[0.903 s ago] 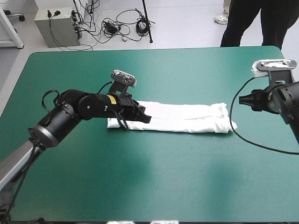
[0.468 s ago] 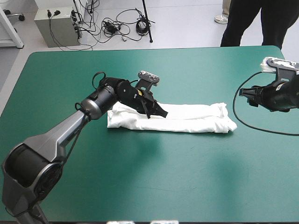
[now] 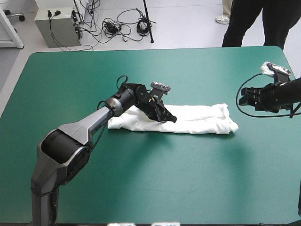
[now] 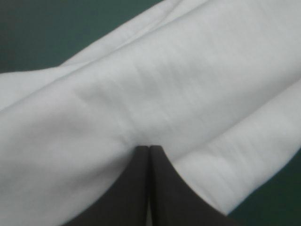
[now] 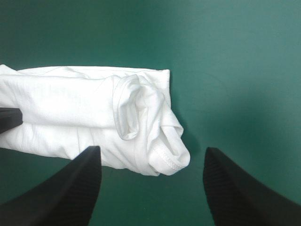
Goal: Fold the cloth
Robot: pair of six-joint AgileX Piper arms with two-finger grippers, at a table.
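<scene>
The white T-shirt (image 3: 193, 119) lies folded into a long narrow strip across the middle of the table. My left gripper (image 3: 172, 119) rests on its left half, fingers shut into one point. In the left wrist view the left gripper (image 4: 149, 148) presses on the T-shirt (image 4: 178, 84), which fills nearly everything ahead of it. My right gripper (image 3: 242, 98) hangs open just off the strip's right end. In the right wrist view the rolled end of the T-shirt (image 5: 141, 117), hem showing, sits ahead of the right gripper (image 5: 153, 188) and between its spread fingers.
The teal-green cover (image 3: 155, 179) lies bare all around the strip. The table's right edge (image 3: 294, 70) runs close behind my right arm.
My left gripper has slid rightward along the T-shirt, away from its left end. The right arm has dropped and turned, and its fingers now stand apart. The T-shirt has not shifted.
</scene>
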